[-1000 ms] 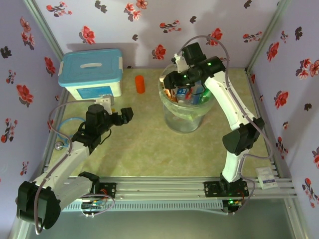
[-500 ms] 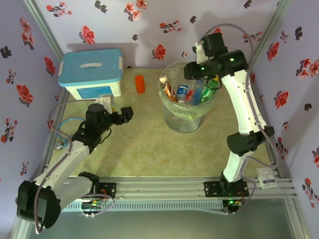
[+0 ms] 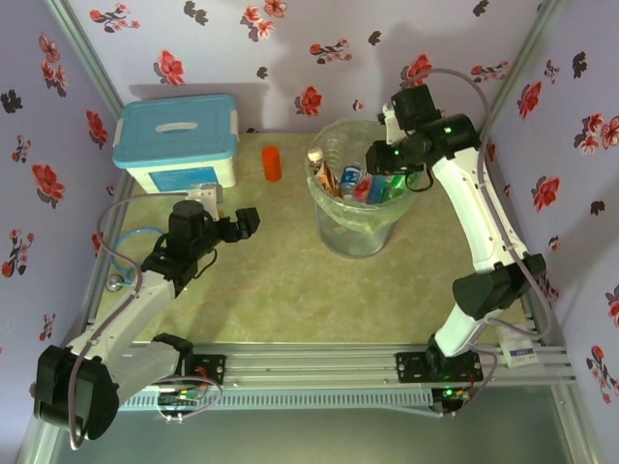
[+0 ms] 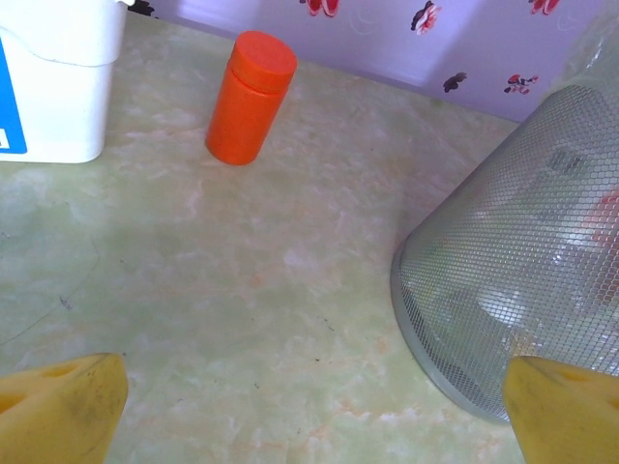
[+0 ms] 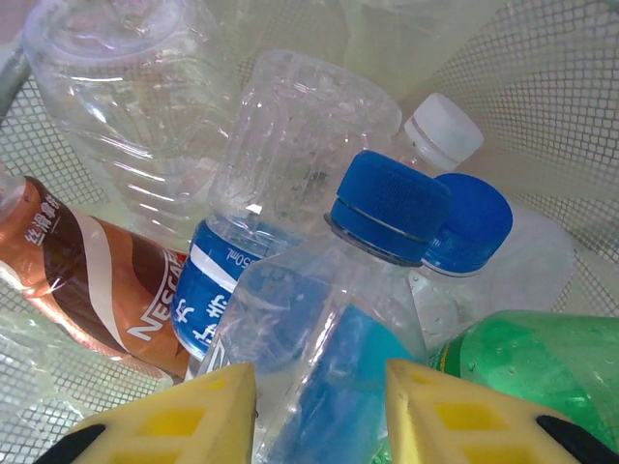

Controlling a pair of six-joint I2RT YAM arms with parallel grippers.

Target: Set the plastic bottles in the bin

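One orange bottle (image 3: 272, 162) stands upright, cap up, left of the bin (image 3: 353, 237).

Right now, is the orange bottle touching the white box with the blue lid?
Apart. The left wrist view shows bare table between the orange bottle and the white box.

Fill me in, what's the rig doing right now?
Bottle cleanup, nearly done. The bin holds a pile of bottles, a green bottle among them. The right gripper hangs over the bin, jaws part shut on a clear blue-capped bottle. The left gripper is wide open well above the table, facing the orange bottle, which stands upright beside the white box, not yet binned.
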